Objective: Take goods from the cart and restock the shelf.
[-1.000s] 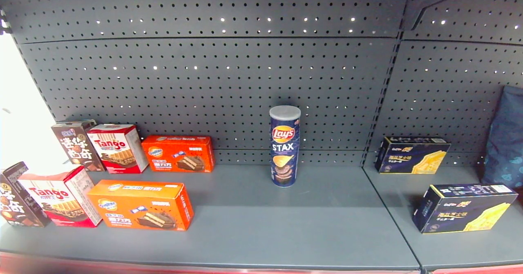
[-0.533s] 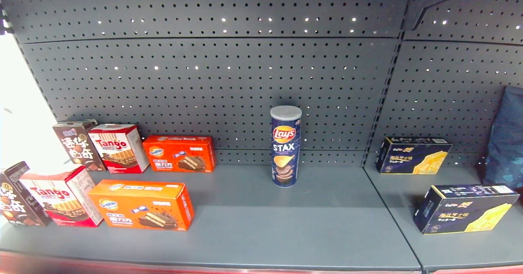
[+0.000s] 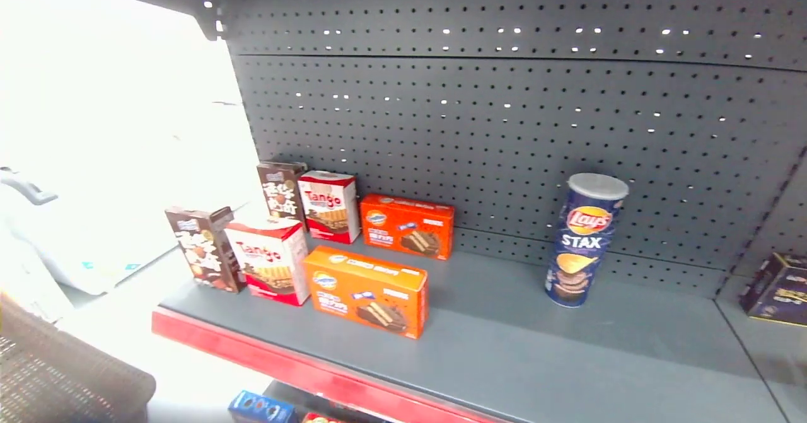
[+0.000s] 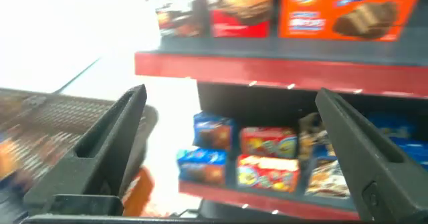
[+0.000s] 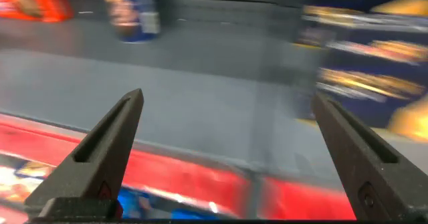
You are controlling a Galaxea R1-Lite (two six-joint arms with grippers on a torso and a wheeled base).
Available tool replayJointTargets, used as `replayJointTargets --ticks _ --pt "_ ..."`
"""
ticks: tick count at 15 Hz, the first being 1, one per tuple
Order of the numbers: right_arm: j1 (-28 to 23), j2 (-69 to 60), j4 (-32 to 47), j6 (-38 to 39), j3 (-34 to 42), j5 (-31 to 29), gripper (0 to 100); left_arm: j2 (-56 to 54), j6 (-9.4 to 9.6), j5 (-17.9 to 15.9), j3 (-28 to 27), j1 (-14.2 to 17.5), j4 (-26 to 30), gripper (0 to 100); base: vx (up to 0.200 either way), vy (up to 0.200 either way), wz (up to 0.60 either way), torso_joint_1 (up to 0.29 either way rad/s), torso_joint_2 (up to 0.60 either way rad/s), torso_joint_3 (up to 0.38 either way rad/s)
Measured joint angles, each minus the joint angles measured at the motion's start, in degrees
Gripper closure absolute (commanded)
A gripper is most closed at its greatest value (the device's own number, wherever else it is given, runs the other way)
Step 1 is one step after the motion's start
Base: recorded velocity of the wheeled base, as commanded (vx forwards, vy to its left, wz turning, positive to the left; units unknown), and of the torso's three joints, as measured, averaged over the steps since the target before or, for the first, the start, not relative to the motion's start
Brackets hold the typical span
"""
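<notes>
A grey shelf [image 3: 504, 360] with a red front edge holds a blue chip can [image 3: 583, 240] standing upright near the pegboard back. On its left part stand two orange boxes [image 3: 369, 290], two red-and-white wafer boxes [image 3: 271, 260] and two brown boxes [image 3: 203, 246]. A dark mesh cart [image 3: 57, 372] shows at the lower left corner of the head view. My left gripper [image 4: 231, 150] is open and holds nothing, in front of the lower shelf and beside the cart [image 4: 47, 117]. My right gripper [image 5: 231, 150] is open and holds nothing, facing the shelf [image 5: 200, 90] and the chip can [image 5: 134, 13].
A dark blue and yellow box [image 3: 778, 287] sits on the adjoining shelf section at the far right. A lower shelf [image 4: 281, 160] carries several blue and red snack packs. Bright open floor lies to the left of the shelf unit.
The whole head view has swung to the left, so the camera has moved: the cart corner and the shelf's left end now show. The goods on the shelf stand as before.
</notes>
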Motion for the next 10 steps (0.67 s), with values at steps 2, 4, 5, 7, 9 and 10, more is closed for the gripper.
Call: replayJointTargets --ticks 2,4,5,7,9,10 --pt "0.0 0.0 0.0 0.0 0.0 0.0 0 0.0 0.28 -0.1 0.0 0.0 0.0 0 0.0 0.0 0.6 0.005 0.0 0.005" --pt "0.0 0.0 0.0 0.0 0.0 0.0 0 0.0 1.32 -0.3 0.0 0.0 0.0 0 0.0 0.0 0.6 0.002 0.0 0.002" --pt "0.0 0.0 0.0 -0.1 0.0 0.0 0 0.0 1.34 -0.3 0.0 0.0 0.0 0 0.0 0.0 0.6 0.007 0.0 -0.002" --pt "0.0 0.0 0.0 -0.1 0.0 0.0 0 0.0 1.23 -0.3 0.0 -0.1 0.0 0 0.0 0.0 0.6 0.002 0.0 0.002" --pt "0.0 0.0 0.0 -0.1 0.0 0.0 0 0.0 1.1 -0.3 0.0 -0.1 0.0 0 0.0 0.0 0.6 0.002 0.01 0.0" --pt "0.0 0.0 0.0 0.0 0.0 0.0 0 0.0 1.04 -0.3 0.0 -0.1 0.0 0 0.0 0.0 0.6 0.002 0.0 0.002"
